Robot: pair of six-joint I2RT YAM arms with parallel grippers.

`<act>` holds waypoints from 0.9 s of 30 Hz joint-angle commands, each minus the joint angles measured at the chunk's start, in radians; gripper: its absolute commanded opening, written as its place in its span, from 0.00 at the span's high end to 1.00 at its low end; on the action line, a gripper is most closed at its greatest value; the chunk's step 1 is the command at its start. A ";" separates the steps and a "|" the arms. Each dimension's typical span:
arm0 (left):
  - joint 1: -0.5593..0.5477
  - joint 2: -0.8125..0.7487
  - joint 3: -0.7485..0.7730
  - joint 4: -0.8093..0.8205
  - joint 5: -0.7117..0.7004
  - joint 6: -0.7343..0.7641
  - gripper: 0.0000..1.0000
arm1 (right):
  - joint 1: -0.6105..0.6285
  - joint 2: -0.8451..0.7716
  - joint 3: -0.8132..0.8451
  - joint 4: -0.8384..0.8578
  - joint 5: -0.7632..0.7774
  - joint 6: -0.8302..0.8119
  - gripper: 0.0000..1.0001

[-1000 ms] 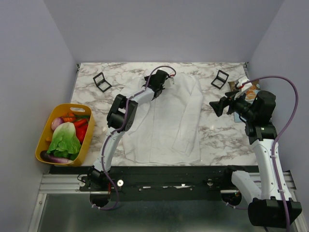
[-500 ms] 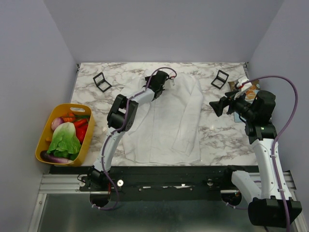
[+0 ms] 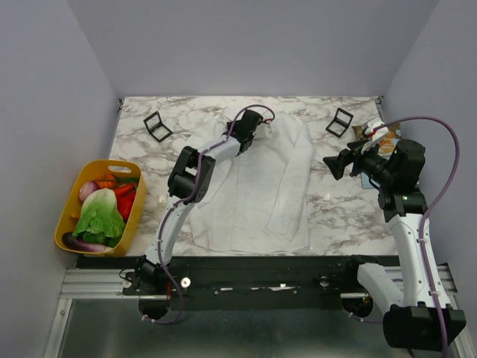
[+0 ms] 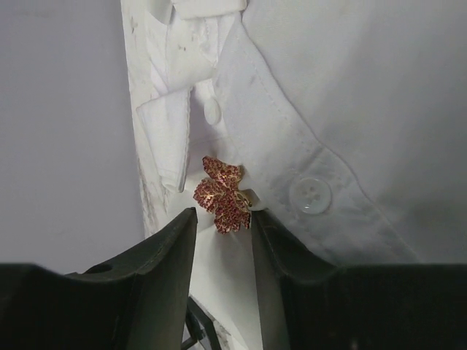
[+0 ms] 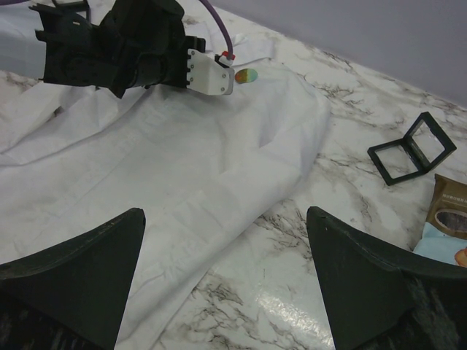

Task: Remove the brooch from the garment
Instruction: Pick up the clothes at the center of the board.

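Left tool (image 4: 219, 213) stood half-open, jaws flanking the red-gold leaf brooch (image 4: 222, 195), pinned on garment (image 4: 357, 102) placket by collar, 12 o'clock on the counter (image 3: 141, 149); right tool (image 3: 334, 165) gaped wide, hovering at 3 o'clock

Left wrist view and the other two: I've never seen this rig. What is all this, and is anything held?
Two robot arms are bolted at the near edge of a marble table. The top picture looks down from above; the other two come from a camera on each wrist. A white shirt lies on it, with an open black case far left and another far right. In the left wrist view, the left gripper brackets a small red brooch by the buttons; whether it pinches it is unclear. The right gripper is open, empty.
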State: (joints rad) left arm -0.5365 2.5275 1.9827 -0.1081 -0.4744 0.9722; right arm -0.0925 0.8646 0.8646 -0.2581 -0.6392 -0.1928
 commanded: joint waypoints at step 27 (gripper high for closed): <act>0.015 -0.038 0.048 -0.022 -0.027 -0.199 1.00 | 0.004 0.002 -0.007 -0.004 0.001 -0.010 0.00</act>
State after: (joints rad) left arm -0.5255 2.5420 2.0148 -0.0914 -0.4988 0.8436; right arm -0.0925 0.8654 0.8646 -0.2581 -0.6395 -0.1928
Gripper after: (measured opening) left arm 0.011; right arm 0.998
